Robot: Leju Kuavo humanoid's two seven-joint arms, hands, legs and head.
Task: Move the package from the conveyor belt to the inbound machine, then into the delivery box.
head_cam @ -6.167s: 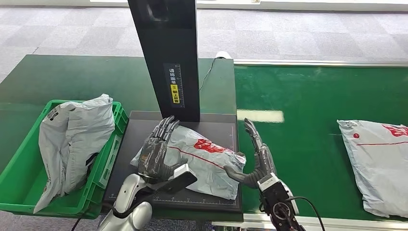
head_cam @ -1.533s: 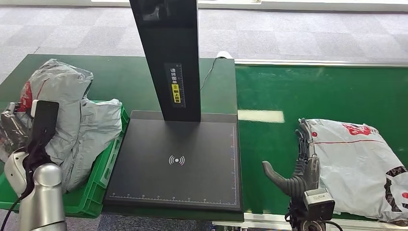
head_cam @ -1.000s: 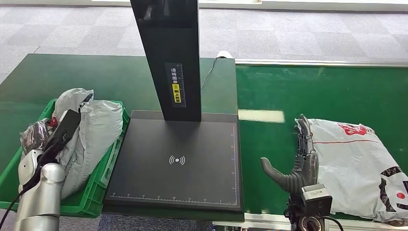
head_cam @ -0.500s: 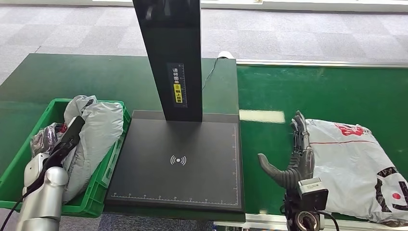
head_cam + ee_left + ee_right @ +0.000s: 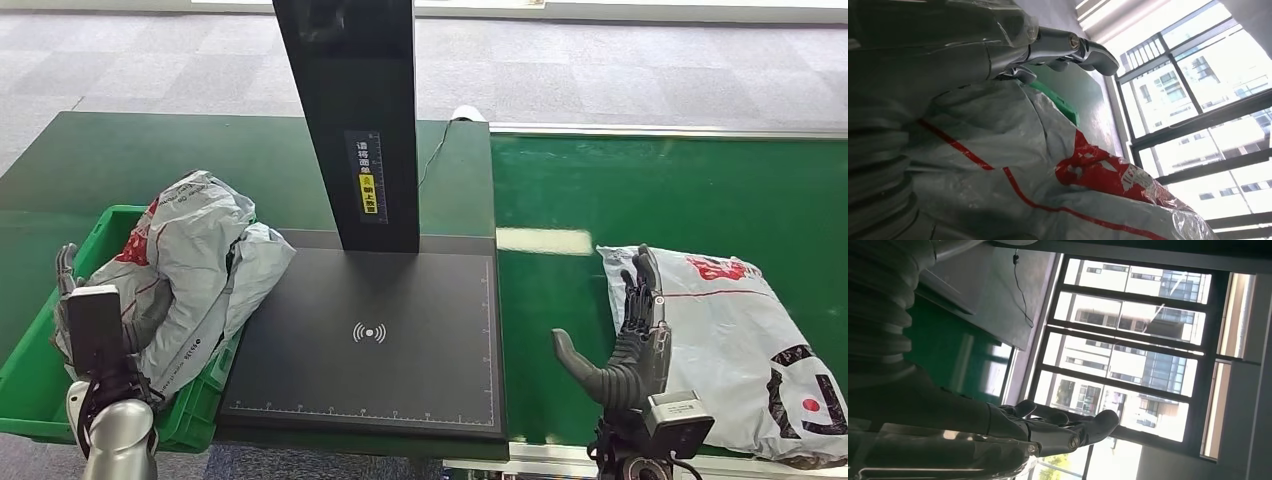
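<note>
Right hand [image 5: 632,345] upright, fingers [image 5: 638,300] together and thumb out, at the left edge of a grey package [image 5: 745,340] on the green conveyor belt [image 5: 680,190], beside the black inbound machine [image 5: 368,330]; left hand [image 5: 72,300], grasp unclear, against the grey package [image 5: 185,260] heaped in the green delivery box [image 5: 30,370].

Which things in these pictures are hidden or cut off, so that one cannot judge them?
- Left hand, head view: its wrist camera and the grey packages cover it; whether it grips one is unclear.
- Green box: the inside is hidden under the packages.
- Package on the belt: the lower right corner is cut by the edge.
- Scanner column: the top is cut off.
</note>
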